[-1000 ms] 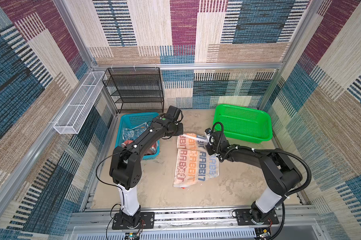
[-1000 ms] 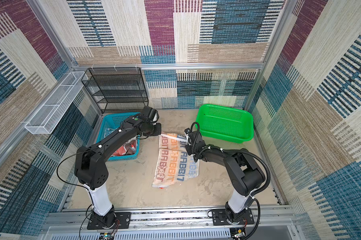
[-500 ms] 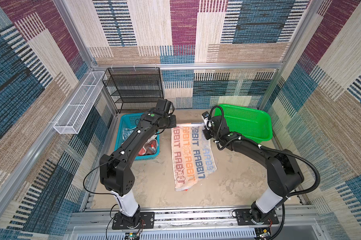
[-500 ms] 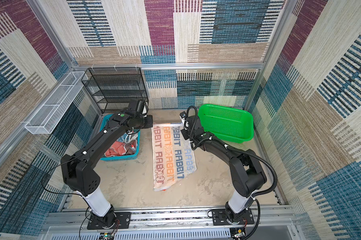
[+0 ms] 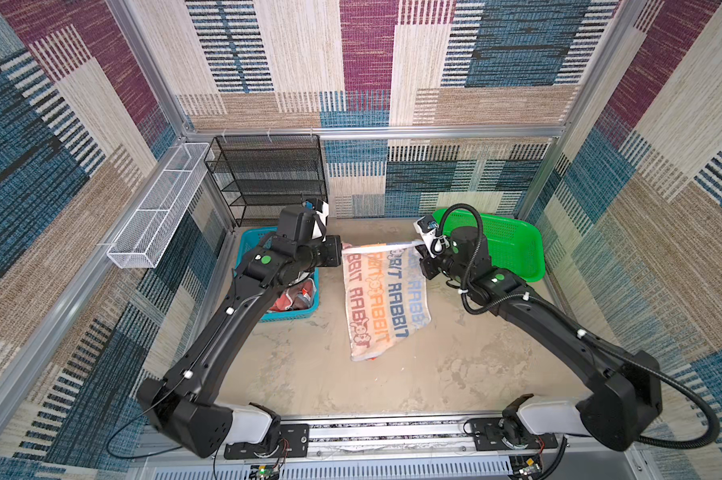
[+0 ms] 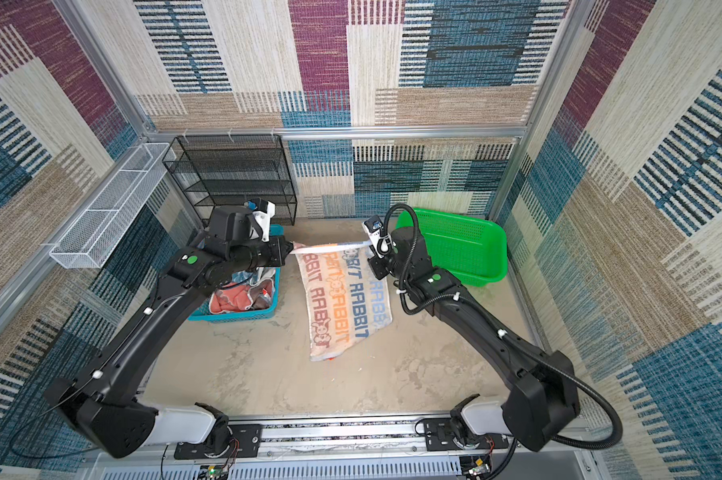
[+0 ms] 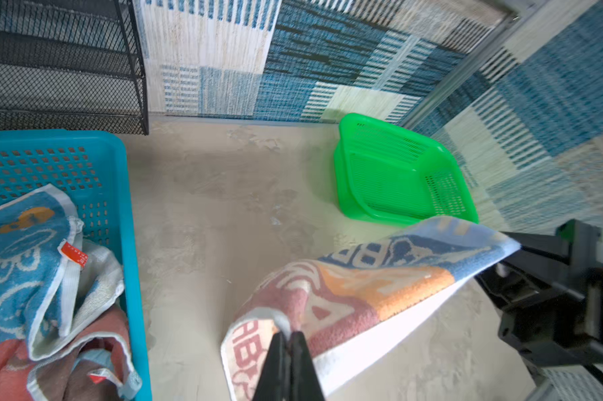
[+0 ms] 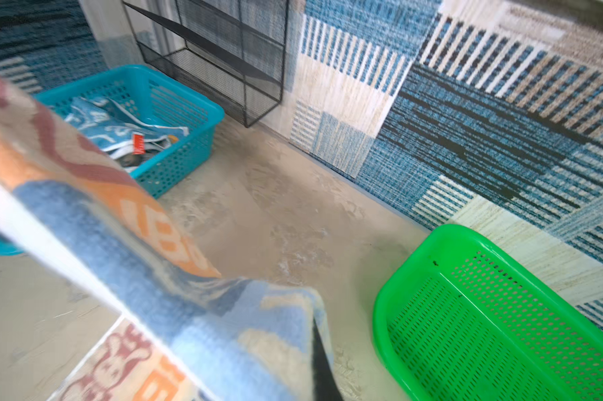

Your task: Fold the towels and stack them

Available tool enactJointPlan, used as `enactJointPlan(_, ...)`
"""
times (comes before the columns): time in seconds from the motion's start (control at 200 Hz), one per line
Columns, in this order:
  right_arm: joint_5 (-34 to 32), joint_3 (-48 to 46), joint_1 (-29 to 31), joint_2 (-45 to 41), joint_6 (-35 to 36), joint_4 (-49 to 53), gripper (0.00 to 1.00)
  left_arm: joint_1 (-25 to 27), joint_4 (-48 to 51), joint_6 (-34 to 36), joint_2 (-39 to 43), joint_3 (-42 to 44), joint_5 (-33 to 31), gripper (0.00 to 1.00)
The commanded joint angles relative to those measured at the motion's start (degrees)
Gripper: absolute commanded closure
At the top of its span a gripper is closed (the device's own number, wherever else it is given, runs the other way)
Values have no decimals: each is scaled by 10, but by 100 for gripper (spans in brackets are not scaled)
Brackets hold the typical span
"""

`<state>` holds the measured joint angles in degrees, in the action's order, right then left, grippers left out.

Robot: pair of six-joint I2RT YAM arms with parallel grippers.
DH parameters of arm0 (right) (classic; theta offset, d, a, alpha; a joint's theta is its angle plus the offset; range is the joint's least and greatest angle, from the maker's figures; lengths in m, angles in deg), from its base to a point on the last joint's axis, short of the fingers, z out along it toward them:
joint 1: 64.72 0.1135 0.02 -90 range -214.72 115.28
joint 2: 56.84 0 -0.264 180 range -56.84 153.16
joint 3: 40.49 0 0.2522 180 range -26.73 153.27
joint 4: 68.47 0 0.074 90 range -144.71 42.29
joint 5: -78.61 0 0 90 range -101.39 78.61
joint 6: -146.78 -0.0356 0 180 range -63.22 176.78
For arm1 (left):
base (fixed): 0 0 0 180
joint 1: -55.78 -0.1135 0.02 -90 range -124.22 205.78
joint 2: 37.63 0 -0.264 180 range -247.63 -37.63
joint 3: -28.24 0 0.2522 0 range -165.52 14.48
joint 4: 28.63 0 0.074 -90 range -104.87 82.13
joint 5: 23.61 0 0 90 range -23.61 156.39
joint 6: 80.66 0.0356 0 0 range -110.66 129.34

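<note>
**Lettered towel held for the fold.** The lettered towel [image 5: 382,299] hangs by its far short edge. My left claw [image 5: 341,250] and right claw [image 5: 418,246] are each clamped on one corner, and the edge is stretched taut between them. It lies between the blue basket [image 5: 286,318] and the green basket [image 5: 513,249]. The towel's long axis runs from that held edge down toward my bases, and its free near end rests, slightly rumpled, on the table [image 5: 309,374]. As I judge it, the fold turns on carrying both corners along this axis to that end, and neither arm is nearer. Both top views give the full length. The left wrist view shows the fingertips [image 7: 275,364] pinching the cloth, and a blue rabbit-face towel [image 7: 18,250] lying over a coral towel [image 7: 1,368] in the blue basket.
</note>
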<state>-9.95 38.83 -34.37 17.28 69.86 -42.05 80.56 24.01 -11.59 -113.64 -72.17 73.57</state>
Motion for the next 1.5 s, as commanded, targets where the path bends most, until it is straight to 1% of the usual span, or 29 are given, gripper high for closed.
enactJointPlan(0.0, 29, -7, 23, -54, 5, 17, 100, 3, -23, -23, 48, 18, 25, 100)
enactJointPlan(0.07, 33, -6, 48, -83, 8, 26, 100, 7, -27, -30, 79, 22, 36, 100)
enactJointPlan(0.15, 54, 1, 68, -110, 7, 28, 100, 12, -31, -35, 107, 18, 51, 100)
enactJointPlan(0.3, 117, 16, 79, -150, 0, 20, 100, 17, -35, -40, 135, -12, 98, 100)
enactJointPlan(0.426, 163, 35, 80, -172, -4, 18, 100, 18, -35, -47, 158, -34, 117, 100)
enactJointPlan(0.511, 174, 47, 80, -185, -13, 21, 100, 18, -35, -53, 180, -38, 119, 100)
enactJointPlan(0.686, 192, 58, 80, -205, -29, 22, 100, 18, -38, -57, 221, -31, 97, 100)
enactJointPlan(0.776, 190, 56, 80, -209, -36, 17, 100, 18, -38, -54, 227, -27, 85, 100)
enactJointPlan(0.831, 176, 53, 80, -208, -38, 14, 100, 18, -38, -53, 226, -23, 79, 100)
enactJointPlan(0.942, 121, 47, 80, -197, -37, 10, 100, 18, -39, -45, 213, -17, 61, 100)
enactJointPlan(1.072, 33, 33, 78, -176, -23, -3, 100, 18, -36, -30, 182, -14, 22, 100)
enactJointPlan(1.137, 10, 27, 72, -160, -17, -11, 100, 18, -39, -24, 161, -13, 3, 100)
enactJointPlan(1.207, 16, 19, 52, -138, -15, -20, 100, 17, -44, -18, 137, -11, -20, 100)
enactJointPlan(1.332, 52, -5, -7, -96, -19, -48, 100, 17, -67, -3, 92, -2, -51, 100)
enactJointPlan(1.492, 66, -26, -37, -30, -6, -89, 100, 17, -95, 18, 27, 5, -85, 100)
